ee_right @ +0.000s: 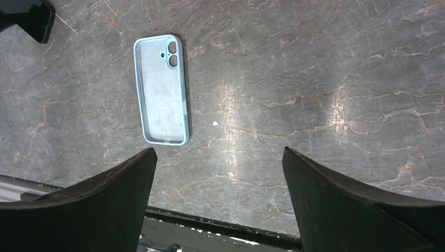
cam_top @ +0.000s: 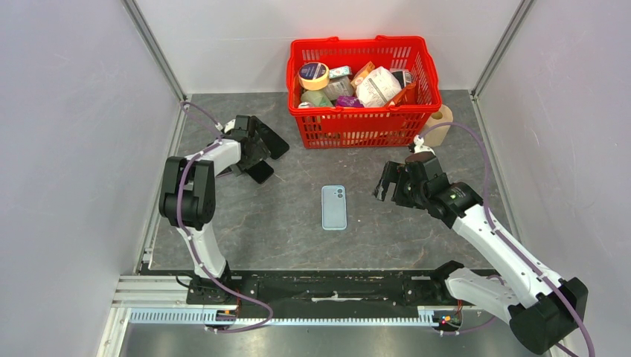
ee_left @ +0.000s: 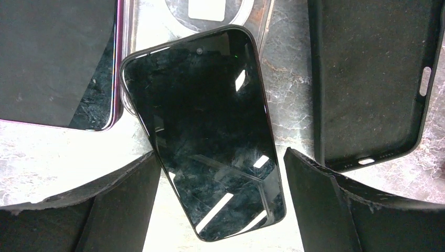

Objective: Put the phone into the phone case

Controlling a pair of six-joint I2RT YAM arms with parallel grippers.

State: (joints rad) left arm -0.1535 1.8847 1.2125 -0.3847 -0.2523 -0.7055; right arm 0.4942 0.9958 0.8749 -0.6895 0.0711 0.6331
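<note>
A black phone [ee_left: 204,131] lies screen up on the table, its lower end between the open fingers of my left gripper [ee_left: 220,205], with a gap on each side. That gripper [cam_top: 251,152] is at the far left of the table. A black case [ee_left: 367,79] lies open side up to the phone's right. A light blue case [cam_top: 334,207] lies open side up and empty at the table's middle, also seen in the right wrist view [ee_right: 161,89]. My right gripper [cam_top: 388,184] is open and empty, above the table to the right of the blue case.
A red basket [cam_top: 361,123] full of groceries stands at the back. A beige roll [cam_top: 439,126] stands by its right corner. A clear case [ee_left: 210,10] and a dark purple-edged slab [ee_left: 52,58] lie beside the phone. White walls close in both sides.
</note>
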